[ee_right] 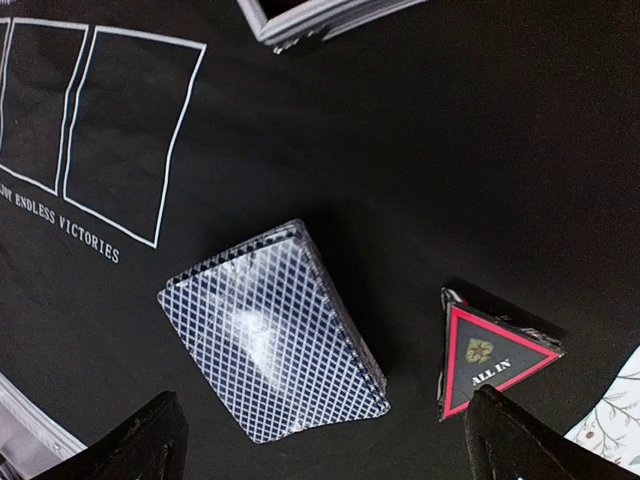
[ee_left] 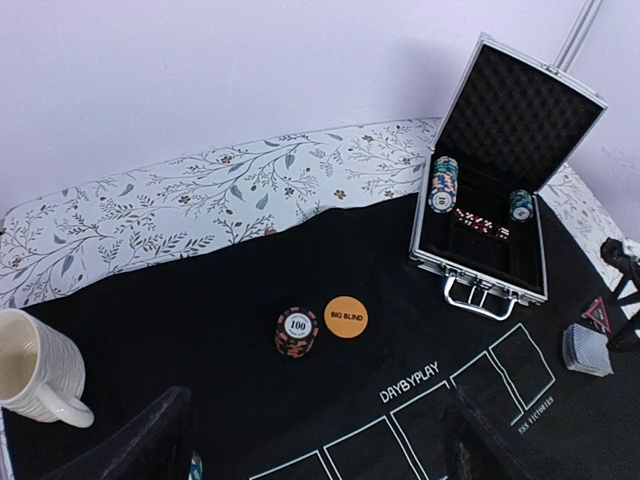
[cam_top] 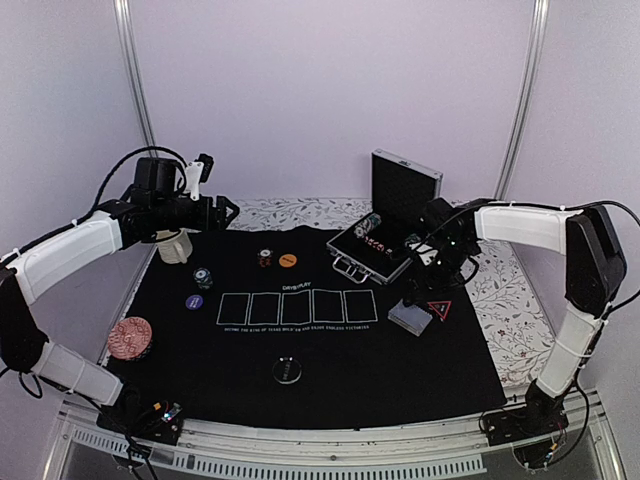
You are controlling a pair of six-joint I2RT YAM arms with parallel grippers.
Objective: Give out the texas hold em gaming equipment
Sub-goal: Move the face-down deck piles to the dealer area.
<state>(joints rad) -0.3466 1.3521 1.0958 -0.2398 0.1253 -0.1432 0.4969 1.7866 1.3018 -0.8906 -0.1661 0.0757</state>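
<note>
**Asker:** Where is the deck?

**Me:** The deck of cards (ee_right: 275, 335) lies face down on the black mat (ee_right: 420, 150), at the right end of the table (cam_top: 510, 300). It is just past the last of the printed card outlines (cam_top: 298, 307), on the near side of the open case (cam_top: 385, 240). The triangle marker (ee_right: 490, 360) sits just beside it, not touching.

**Asker:** And your pincer?

**Me:** My right pincer (ee_right: 325, 455) hangs over the deck, spread wide and holding nothing. In the wrist view the deck sits between my two fingers and a little ahead of them.

**Asker:** Which way does the deck run?

**Me:** Its long axis runs steeply away from me and leans off square. My closing line would cross the short width at a slant. I judge a small wrist turn is wanted before I come down. How high I am above it I can't tell well, because the overhead view has my own arm in the way.

**Asker:** And the triangle?

**Me:** Its flat side faces the deck, and one corner points away from it.

**Asker:** Could the left arm do it?

**Me:** No, my right arm is plainly nearer. My left pincer (ee_left: 310, 455) is also wide and empty, but well apart at the far left by the mug (ee_left: 35, 370). It looks down on the chip stack (ee_left: 297, 332) and the orange disc (ee_left: 346, 317), side by side.
</note>
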